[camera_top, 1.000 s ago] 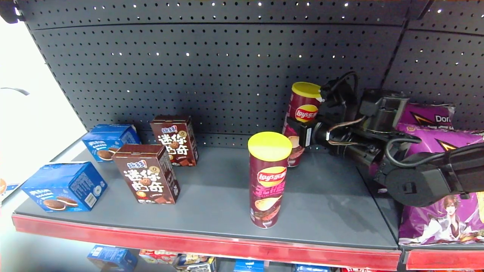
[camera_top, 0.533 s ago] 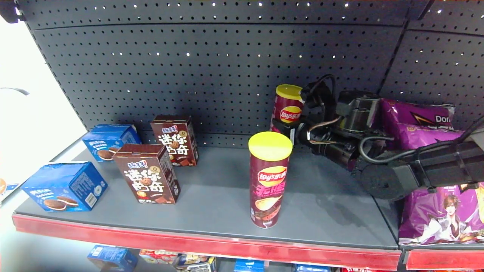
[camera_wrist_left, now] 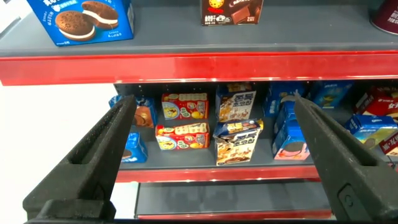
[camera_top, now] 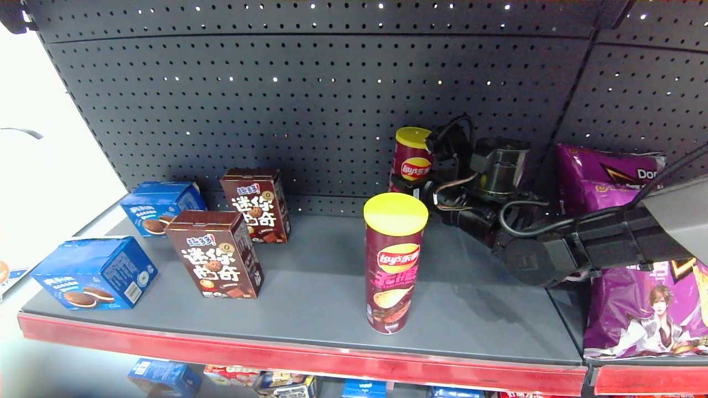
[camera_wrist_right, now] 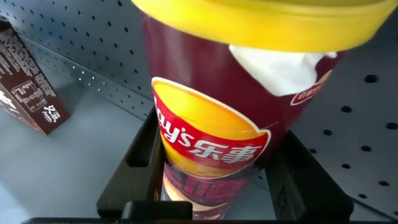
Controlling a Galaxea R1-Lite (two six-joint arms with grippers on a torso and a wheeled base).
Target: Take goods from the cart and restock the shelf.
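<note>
So the right tool, pinching the chip can, has swung it left and deeper into the shelf over the last second, with the other can standing in front of the tool, so I'm guessing set-down is next.

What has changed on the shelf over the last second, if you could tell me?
The right end effector, shut on the held chip can, carried it toward the robot's left and deeper toward the back panel. The front chip can, cookie boxes and purple bags stayed put.
</note>
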